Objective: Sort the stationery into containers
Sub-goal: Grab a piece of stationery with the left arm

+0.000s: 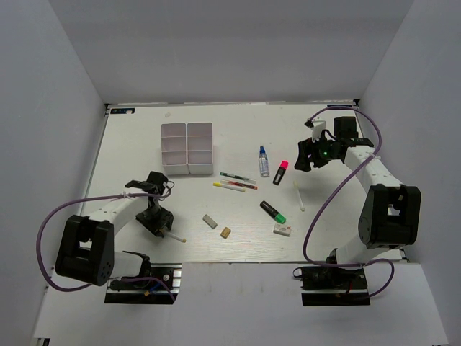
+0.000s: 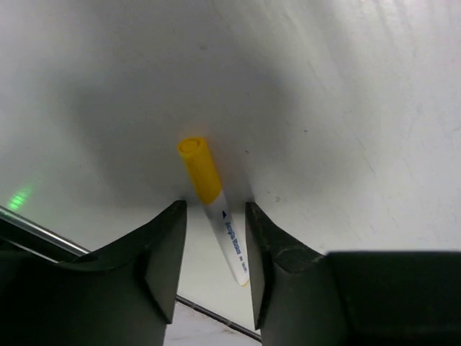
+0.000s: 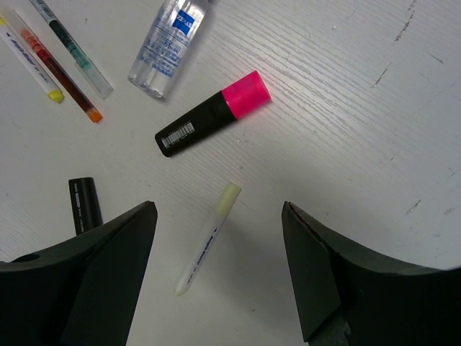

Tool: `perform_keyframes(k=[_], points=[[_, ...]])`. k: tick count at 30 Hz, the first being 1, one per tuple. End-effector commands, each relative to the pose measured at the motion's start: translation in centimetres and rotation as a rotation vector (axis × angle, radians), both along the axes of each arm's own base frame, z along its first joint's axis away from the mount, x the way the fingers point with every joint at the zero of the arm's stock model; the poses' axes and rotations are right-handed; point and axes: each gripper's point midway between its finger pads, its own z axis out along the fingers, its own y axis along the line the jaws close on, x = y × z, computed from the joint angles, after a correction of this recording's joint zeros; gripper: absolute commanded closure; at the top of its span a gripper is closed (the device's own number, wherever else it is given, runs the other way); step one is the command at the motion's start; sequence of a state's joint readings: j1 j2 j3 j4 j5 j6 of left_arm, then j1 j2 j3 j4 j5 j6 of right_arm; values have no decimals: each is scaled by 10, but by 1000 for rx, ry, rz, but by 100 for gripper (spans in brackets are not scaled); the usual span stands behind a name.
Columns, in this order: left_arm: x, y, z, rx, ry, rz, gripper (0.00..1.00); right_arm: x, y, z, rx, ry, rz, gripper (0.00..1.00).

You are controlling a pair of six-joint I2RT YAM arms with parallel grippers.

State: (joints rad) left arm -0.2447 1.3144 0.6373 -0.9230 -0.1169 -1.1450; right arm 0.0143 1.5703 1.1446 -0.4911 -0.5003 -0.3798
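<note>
Two jaws of the left gripper (image 2: 214, 207) straddle the yellow-capped marker (image 2: 225, 229) lying on the bench (image 2: 346, 108), not pinching yet. I'd centre on the barrel, squeeze squarely, then lift straight. Meanwhile the right gripper (image 3: 217, 210) hangs spread wide, empty.

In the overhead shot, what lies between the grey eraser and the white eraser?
The tan eraser, closer to the grey eraser than to the white eraser; the rest of that stretch is bare table. The top external view shows it.

Glue bottle (image 3: 164, 47), cap beyond edge
</note>
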Motion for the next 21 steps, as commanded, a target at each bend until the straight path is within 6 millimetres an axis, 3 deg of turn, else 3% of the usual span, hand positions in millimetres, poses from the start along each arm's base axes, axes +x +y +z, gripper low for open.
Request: perform_keyframes(k=[1,7,10,12,14,15,17,18,19,21], points=[[19,0,-8,16,-72,5,52,6,1,23,10,-59,0,24],[17,6,-20,66,-44,-13,65,6,2,31,15,-64,1,24],[17,7,-24,70,-31,-24,85,6,1,34,17,-64,-5,24],[20,5,-22,57,-45,-43,93,5,2,35,18,-62,-3,24],[37,-1,-3,44,-110,-89,100,4,2,35,18,-57,-3,24],[59,-6,15,42,-185,-114,100,2,2,32,17,-52,2,24],[79,-14,40,32,-271,-185,100,0,4,32,26,-45,12,10],[94,-19,54,26,-337,-230,100,-2,8,32,39,-41,35,10],[119,-27,82,13,-462,-305,100,-6,12,31,60,-34,67,10],[141,-47,114,-46,-605,-396,100,-11,17,33,92,-33,98,10]])
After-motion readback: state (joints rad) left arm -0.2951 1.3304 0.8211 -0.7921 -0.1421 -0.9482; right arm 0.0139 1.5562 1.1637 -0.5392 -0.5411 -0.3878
